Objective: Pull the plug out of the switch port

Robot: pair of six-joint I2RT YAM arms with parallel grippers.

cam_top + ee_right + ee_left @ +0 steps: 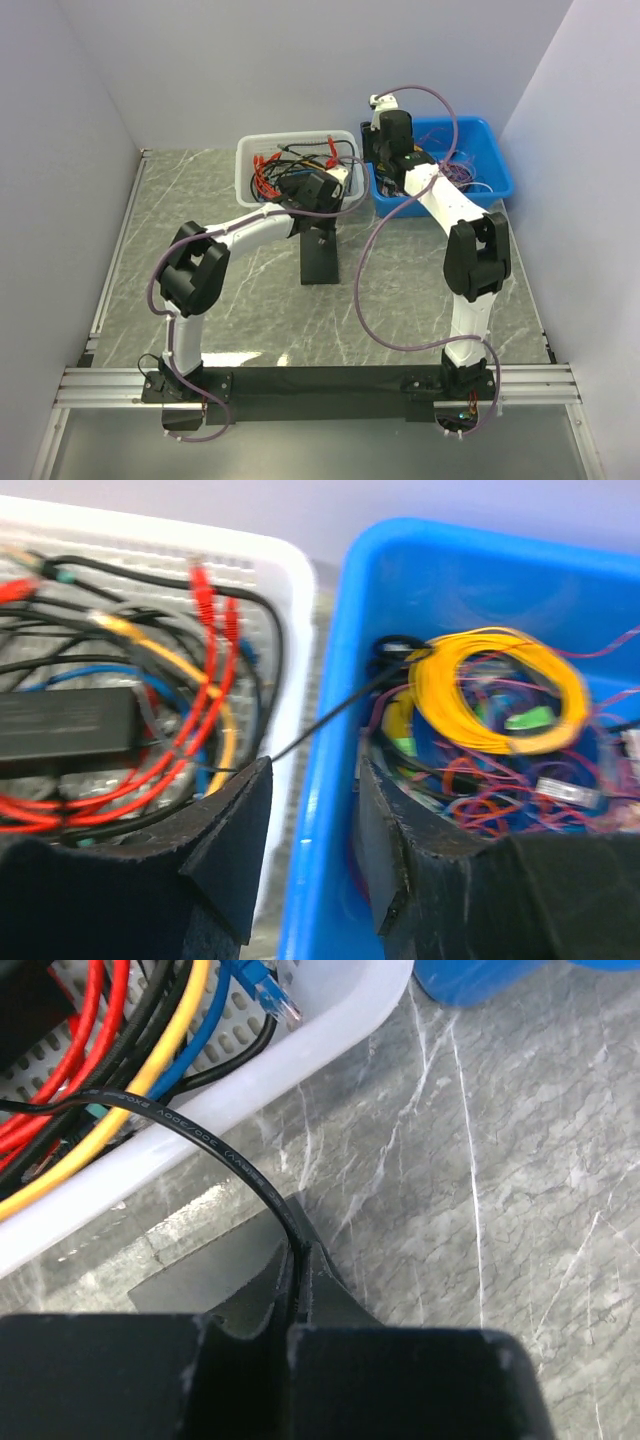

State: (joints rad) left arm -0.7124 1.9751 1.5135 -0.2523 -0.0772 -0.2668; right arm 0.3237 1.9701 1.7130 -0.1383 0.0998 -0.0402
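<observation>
The black switch (320,262) lies flat on the marble table (250,305), long axis running from the arms' side toward the white basket (250,145). The left gripper (298,1265) is pinched on a black cable (215,1150) over its far end. The right gripper (310,820) hovers half-spread, empty, above the rim of the blue bin (330,780).

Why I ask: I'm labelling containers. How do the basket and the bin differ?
The basket is white with perforated walls; the bin is solid blue. The basket holds thick red, black and yellow cables; the bin holds a yellow coil and thin purple wires. Both are open-topped, side by side.
</observation>
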